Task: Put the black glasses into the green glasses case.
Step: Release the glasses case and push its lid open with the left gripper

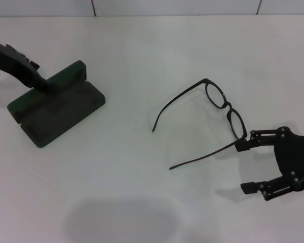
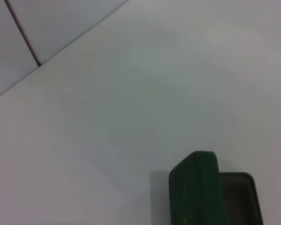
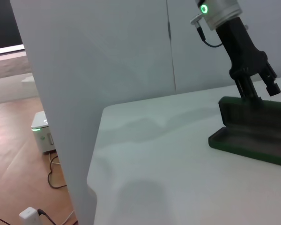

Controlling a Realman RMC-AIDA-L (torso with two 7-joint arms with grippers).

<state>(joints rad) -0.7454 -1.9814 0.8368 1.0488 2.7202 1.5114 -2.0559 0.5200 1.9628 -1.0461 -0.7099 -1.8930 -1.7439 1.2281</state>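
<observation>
Right gripper (image 1: 249, 167) spreading wide open beside the thin black-framed oval-lensed glasses (image 1: 220, 104), upper fingertip (image 1: 241, 146) touching one temple, dark green hinged hard glasses case (image 1: 55, 104) lying open well apart, grey-lined tray holding nothing, left gripper (image 1: 40, 83) pressing on its raised lid, its jaws open, right wrist view alone showing a white panel (image 3: 93, 61).

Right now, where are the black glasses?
In the head view the black glasses lie unfolded on the table's right side, right gripper at their near hinge, apart from the open green glasses case on the left.
</observation>
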